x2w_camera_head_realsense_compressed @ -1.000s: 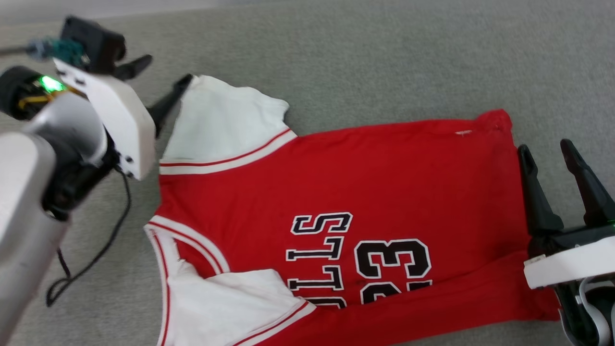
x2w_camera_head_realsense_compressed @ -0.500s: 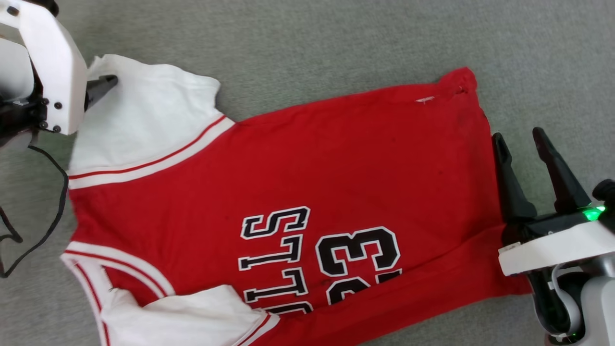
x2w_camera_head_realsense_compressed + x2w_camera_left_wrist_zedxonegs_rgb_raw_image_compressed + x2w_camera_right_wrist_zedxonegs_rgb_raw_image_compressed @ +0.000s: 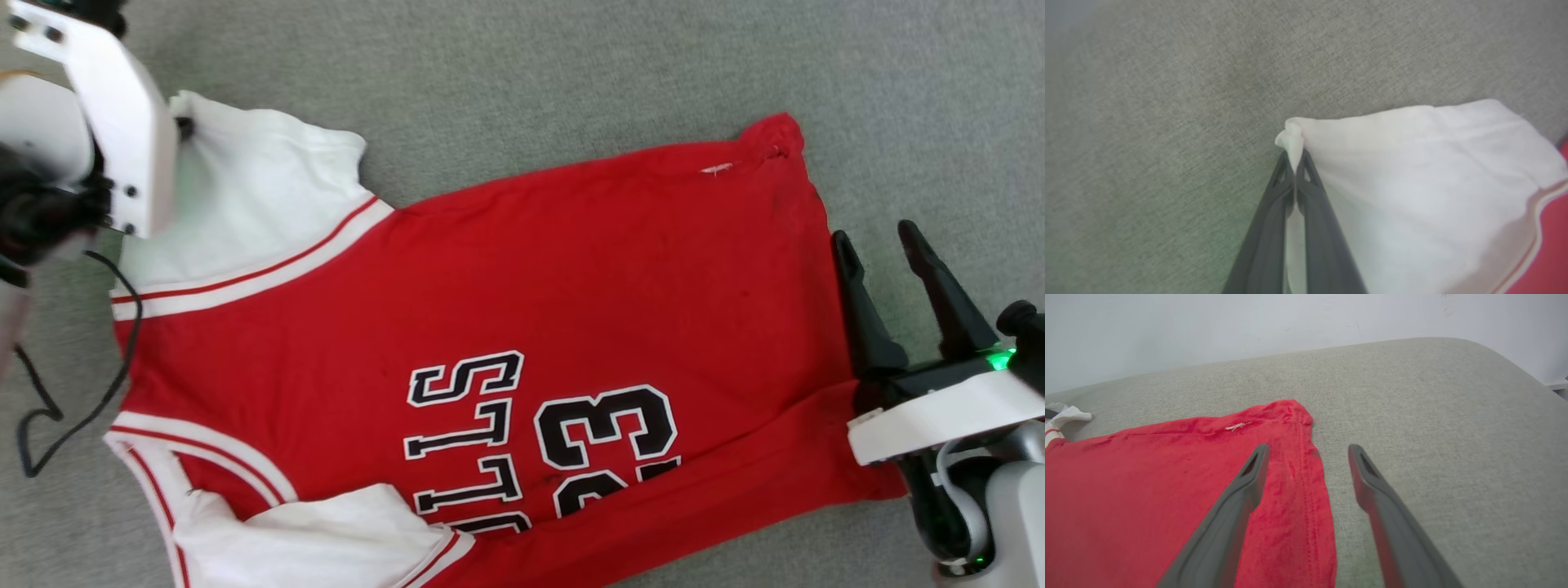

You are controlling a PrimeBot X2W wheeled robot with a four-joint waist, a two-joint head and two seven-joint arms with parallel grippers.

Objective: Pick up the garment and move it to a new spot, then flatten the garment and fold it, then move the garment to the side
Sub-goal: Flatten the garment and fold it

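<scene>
The left hand sits at the upper left of the head view, mostly hidden behind its white housing. In the left wrist view the left hand is clenched: its two dark fingers press together on the corner of the far white sleeve, and a small pinch of white cloth pokes out beyond their tips. A black cable loops below that arm over the grey fabric surface.

The garment lies spread on this surface, front up, collar end to the left and hem to the right, so the black letters and the number 23 read sideways. Its near sleeve is folded in over the chest.

At the right, the right hand is released, fingers spread wide at the hem. In the right wrist view one finger hangs over the red cloth, the other over bare surface, with the hem edge between them; I cannot tell whether they touch.
</scene>
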